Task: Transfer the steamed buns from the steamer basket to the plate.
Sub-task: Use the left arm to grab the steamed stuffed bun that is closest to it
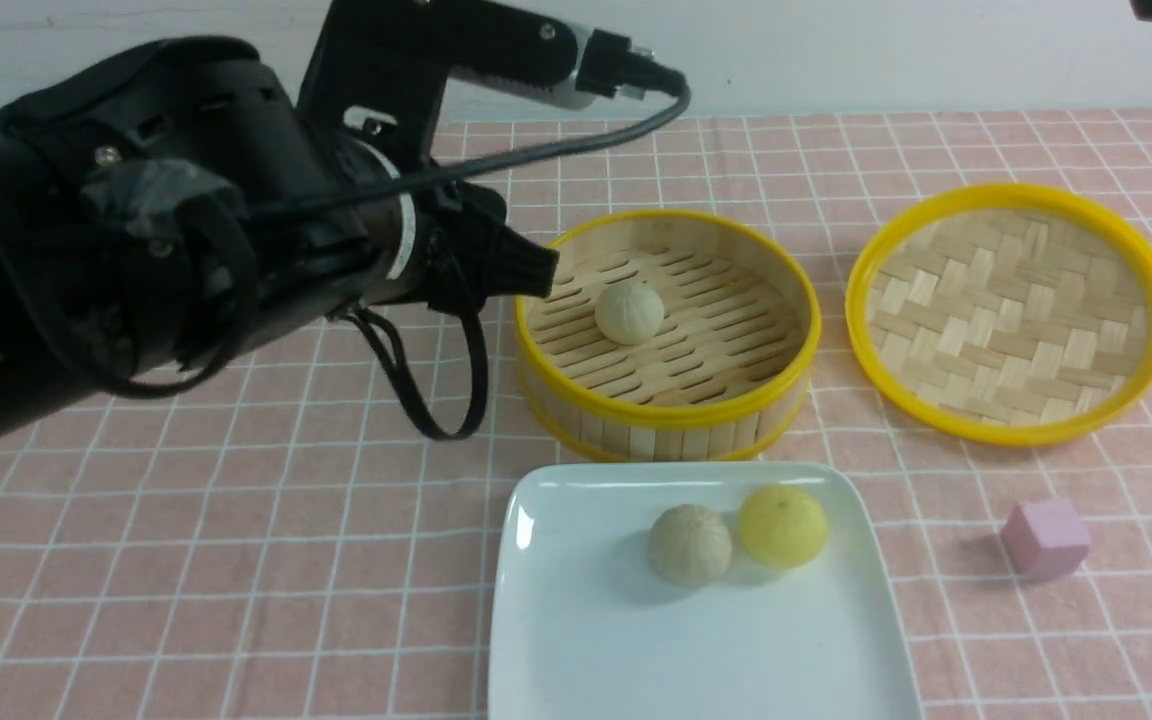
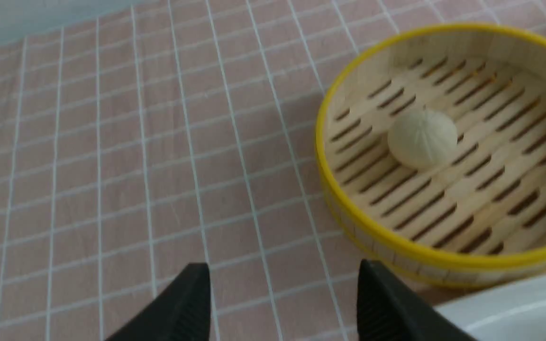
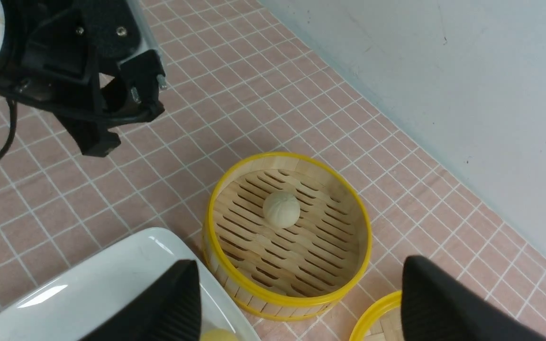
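Pink-checked and cloth-covered, the worktop [image 1: 236,550] meets a pale wall [image 1: 886,50], with one beige bun [image 1: 629,311] in the steamer basket [image 1: 671,415], another beige bun [image 1: 690,544] and a yellow bun [image 1: 782,525] side by side on the plate [image 1: 586,640], and the left claw [image 2: 281,270] and right claw [image 3: 300,265] both spread apart, empty.

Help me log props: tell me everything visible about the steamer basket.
The steamer basket is round and deep, pale bamboo by its look, with yellow rims top and bottom, a tall wall of upright slats and a slatted floor. It stands upright and uncovered on the pink checked cloth, just behind the plate; whether they touch is unclear. One pale bun rests on its floor.
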